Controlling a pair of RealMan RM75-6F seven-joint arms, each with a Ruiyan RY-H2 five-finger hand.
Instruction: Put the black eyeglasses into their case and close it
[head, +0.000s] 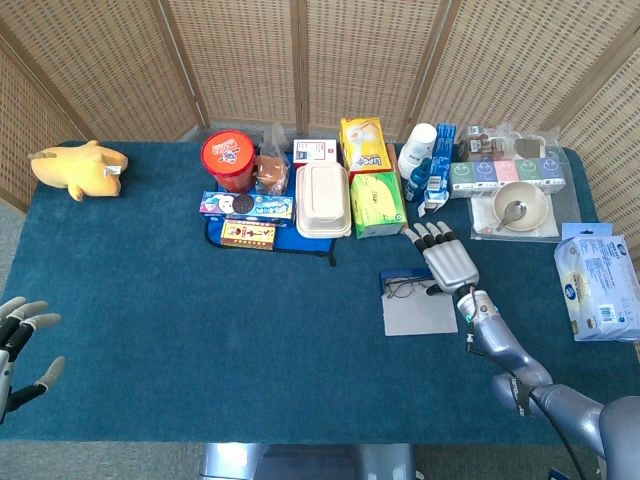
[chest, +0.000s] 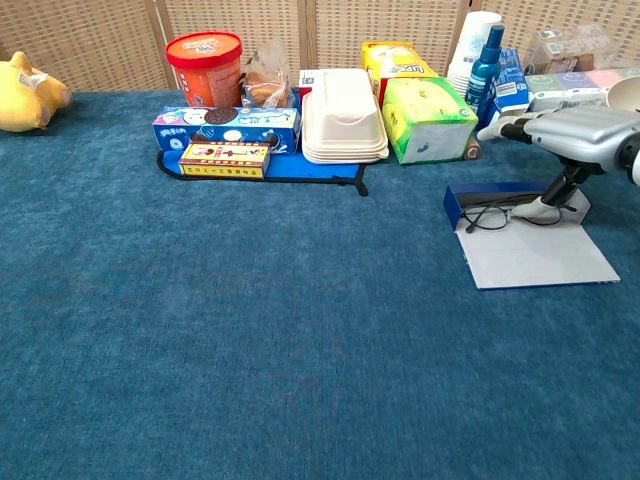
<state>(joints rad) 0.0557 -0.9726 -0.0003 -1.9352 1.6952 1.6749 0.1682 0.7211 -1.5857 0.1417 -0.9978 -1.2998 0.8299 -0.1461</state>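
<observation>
The black eyeglasses (head: 407, 290) (chest: 493, 214) lie in the open case (head: 420, 316) (chest: 540, 260), against its blue back wall, with the grey lid lying flat toward me. My right hand (head: 448, 262) (chest: 578, 130) hovers palm down over the case's right end, fingers spread. Its thumb reaches down and touches the middle of the glasses. My left hand (head: 16, 345) is far away at the near left edge of the table, fingers apart and holding nothing. It does not show in the chest view.
Behind the case stand a green tissue box (head: 377, 203), a white clamshell box (head: 323, 200), a spray bottle (chest: 484, 68) and a red tub (head: 229, 160). A bowl with a spoon (head: 520, 207) and a wipes pack (head: 598, 287) sit right. A yellow plush (head: 78, 168) lies far left.
</observation>
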